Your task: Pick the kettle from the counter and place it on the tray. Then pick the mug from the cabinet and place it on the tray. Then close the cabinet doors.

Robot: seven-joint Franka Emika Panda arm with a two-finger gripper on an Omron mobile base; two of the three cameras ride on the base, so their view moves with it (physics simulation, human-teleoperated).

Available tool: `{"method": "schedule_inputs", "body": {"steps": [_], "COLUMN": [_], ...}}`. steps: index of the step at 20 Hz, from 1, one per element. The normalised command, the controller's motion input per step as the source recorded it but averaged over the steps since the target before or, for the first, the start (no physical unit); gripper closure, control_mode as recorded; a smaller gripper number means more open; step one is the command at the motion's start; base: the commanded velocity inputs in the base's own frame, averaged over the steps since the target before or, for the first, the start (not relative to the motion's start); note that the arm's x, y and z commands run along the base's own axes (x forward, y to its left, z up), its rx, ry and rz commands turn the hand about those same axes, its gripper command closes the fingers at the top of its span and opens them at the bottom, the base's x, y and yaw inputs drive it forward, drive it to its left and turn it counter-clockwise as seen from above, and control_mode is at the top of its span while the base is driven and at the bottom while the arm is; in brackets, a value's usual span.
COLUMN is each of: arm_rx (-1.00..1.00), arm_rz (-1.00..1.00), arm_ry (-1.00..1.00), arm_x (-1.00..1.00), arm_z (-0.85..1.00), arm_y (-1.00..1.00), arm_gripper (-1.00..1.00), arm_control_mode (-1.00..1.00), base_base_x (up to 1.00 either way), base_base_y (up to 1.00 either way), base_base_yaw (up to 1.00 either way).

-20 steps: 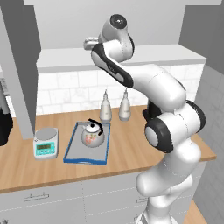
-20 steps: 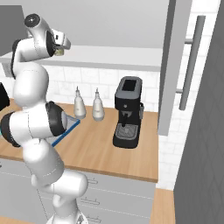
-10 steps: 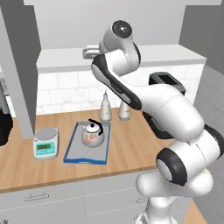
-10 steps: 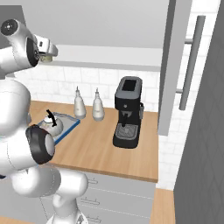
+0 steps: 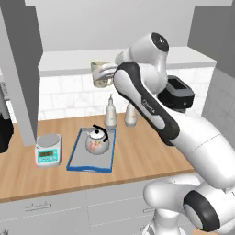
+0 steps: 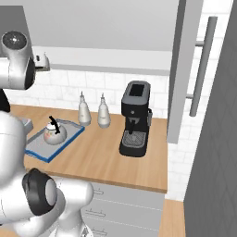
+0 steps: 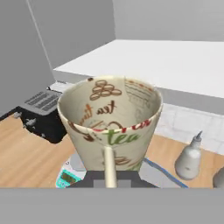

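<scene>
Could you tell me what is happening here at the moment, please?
The white robot arm holds a small cream patterned mug in its pincer, up in front of the open grey wall cabinet's pale shelf. The small round white kettle with a black handle already sits on the blue-rimmed grey tray on the light-brown wooden counter. The cabinet doors are open.

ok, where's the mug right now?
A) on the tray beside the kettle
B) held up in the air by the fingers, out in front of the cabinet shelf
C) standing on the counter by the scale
B: the mug hangs at the arm's end above the counter, the kettle alone on the tray; the hand view shows the mug gripped close up.
</scene>
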Motion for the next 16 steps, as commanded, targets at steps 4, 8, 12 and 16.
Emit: {"method": "schedule_inputs", "body": {"steps": [4,8,12,16], "arm_rx": [-0.04,-0.02,0.00,-0.03], "arm_rz": [0.79,0.11,0.00,0.00], "arm_ry": [0.08,0.01,0.00,0.01], "arm_x": [-0.49,0.00,0.00,0.00], "arm_z": [-0.66,-0.13,-0.02,-0.59], "arm_y": [-0.02,0.01,0.00,0.09], "arm_gripper": [1.00,1.00,1.00,1.00], "arm_control_mode": [-1.00,-1.00,-1.00,-1.00], "base_base_x": [0.00,0.00,0.00,0.00], "base_base_y": [0.00,0.00,0.00,0.00], "base_base_yaw": [0.00,0.00,0.00,0.00]}}
